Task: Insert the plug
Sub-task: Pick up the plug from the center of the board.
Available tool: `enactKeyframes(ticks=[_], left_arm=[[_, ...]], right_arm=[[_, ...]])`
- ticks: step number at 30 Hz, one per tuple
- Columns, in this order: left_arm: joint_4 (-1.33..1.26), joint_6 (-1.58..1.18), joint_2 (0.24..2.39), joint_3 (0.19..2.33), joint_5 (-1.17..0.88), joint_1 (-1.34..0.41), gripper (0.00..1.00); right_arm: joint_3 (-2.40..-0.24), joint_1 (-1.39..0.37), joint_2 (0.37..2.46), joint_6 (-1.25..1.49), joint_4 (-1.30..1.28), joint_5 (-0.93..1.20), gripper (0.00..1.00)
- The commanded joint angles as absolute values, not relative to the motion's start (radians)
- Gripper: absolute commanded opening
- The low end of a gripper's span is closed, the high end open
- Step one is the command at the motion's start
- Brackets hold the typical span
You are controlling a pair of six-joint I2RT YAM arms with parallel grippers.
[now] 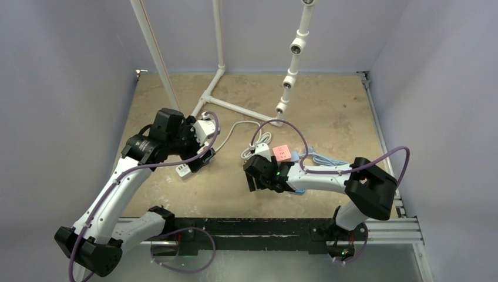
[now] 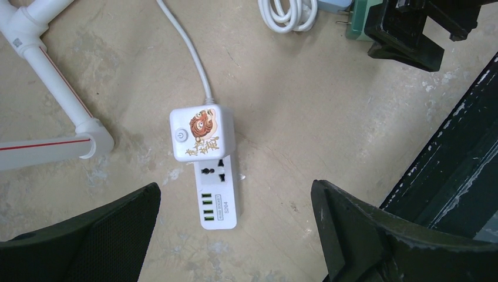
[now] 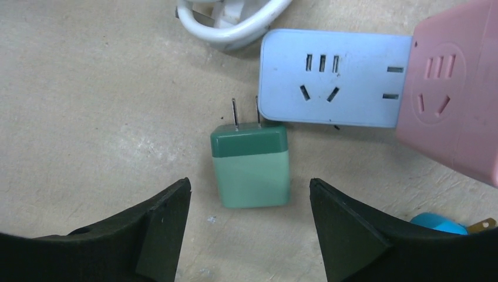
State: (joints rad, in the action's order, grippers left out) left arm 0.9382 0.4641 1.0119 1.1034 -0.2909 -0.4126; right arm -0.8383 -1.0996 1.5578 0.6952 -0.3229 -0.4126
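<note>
Centre of the right-wrist view: green plug (image 3: pixel 251 167), flat on the table (image 3: pixel 88 88), darker cap and two prongs toward the top of the frame. Right prong hard by the lower left corner of a blue socket block (image 3: pixel 335 79), touching or not impossible to tell; left prong clear of it; neither in a slot. On either side of the plug, the black fingers (image 3: pixel 158 229) of the right hand (image 3: pixel 249 194), spread well apart, clear of the plug, holding nothing. Right of the blue block and butted against it, a pink socket block (image 3: pixel 452 100). At the top edge, a coil of white cord (image 3: pixel 229 23); in the lower right corner, part of a light-blue plug (image 3: pixel 440 224) with a brass prong. Centre of the left-wrist view: white power strip (image 2: pixel 218 197) on the table, with a white cube (image 2: pixel 202 134) bearing a tiger sticker at its upper end, one socket and four USB ports below that, and a lead (image 2: pixel 188 47) off toward the top of the frame. Left hand (image 2: pixel 236 191) above the strip, opened wide, empty, its fingers at the lower left and lower right of the frame. White pipe (image 2: pixel 53 88) at the upper left. In the top view, left hand left of centre, right hand just right of centre, beside the pink block.
</note>
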Motion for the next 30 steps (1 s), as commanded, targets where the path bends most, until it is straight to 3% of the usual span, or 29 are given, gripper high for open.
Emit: enactKeyframes(ticks=[1,13,17,20,22,30], left_arm=[[0.932,0.454,0.99,1.114,-0.329,-0.407,0.99],[0.939,0.453,0.992,1.13,-0.338,-0.407,0.99],[0.939,0.448,0.996,1.142,-0.358,-0.407,0.99],[0.94,0.449,0.987,1.152,-0.374,-0.407,0.99],[0.931,0.456,0.971,1.151,-0.389,-0.407,0.99],[0.887,0.605,0.855,1.114,-0.479,-0.407,0.99]], right_arm=[[-0.835,-1.103,1.536,0.644,-0.259,-0.451,0.74],[-0.816,-1.103,1.584,0.636,-0.238,-0.47,0.65],[-0.835,-1.102,1.61,0.627,-0.223,-0.472,0.46],[-0.862,-1.103,1.582,0.621,-0.24,-0.458,0.16],[-0.9,-1.103,1.538,0.597,-0.274,-0.428,0.05],[-1.176,-1.098,1.365,0.433,-0.418,-0.077,0.01]])
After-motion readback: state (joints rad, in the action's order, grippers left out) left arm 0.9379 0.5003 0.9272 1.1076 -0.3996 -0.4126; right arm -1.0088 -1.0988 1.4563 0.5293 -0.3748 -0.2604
